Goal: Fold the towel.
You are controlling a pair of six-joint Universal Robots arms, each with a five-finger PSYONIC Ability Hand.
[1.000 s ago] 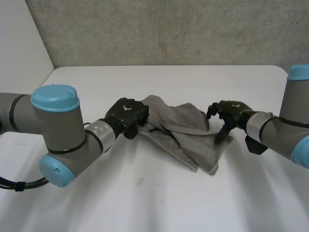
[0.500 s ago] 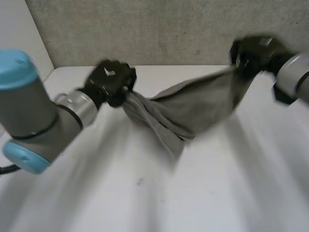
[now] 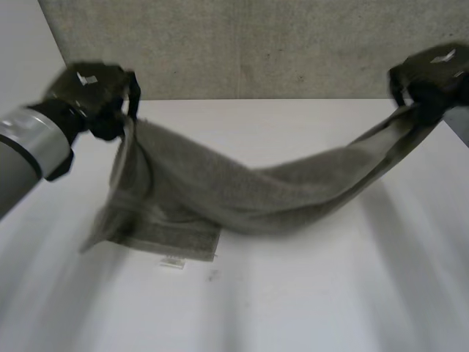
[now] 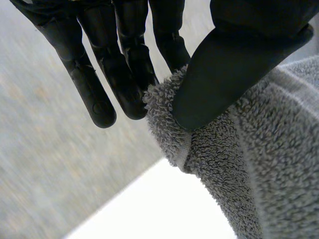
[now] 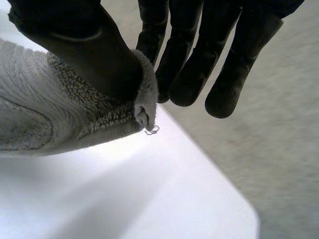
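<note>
Left hand [image 3: 91, 92]: you will find it at 10 o'clock over the white table [image 3: 308, 301], held above the surface. In the left wrist view its thumb [image 4: 234, 64] presses the towel [image 3: 242, 194] against near-straight fingers [image 4: 124, 74]. That is a pinch on a hemmed edge, with the pile bunched at the fingertips.

Right hand [image 3: 432, 73]: it is at 2 o'clock, also above the table, near the far edge. In the right wrist view the thumb [image 5: 84, 45] clamps a towel corner against the fingers [image 5: 189, 74]. A loose thread loop hangs from that corner. Log this hand as grasping the towel too.

Towel, grey terry: it spans from one hand to the other and sags in the middle towards the table's centre. The right half runs as a narrow, gathered band up to 2 o'clock. The left half hangs broader below the left hand, and its lower hem lies on the table at about 8 o'clock.

Behind the table, at 12 o'clock, you see a grey wall [image 3: 256, 44].
</note>
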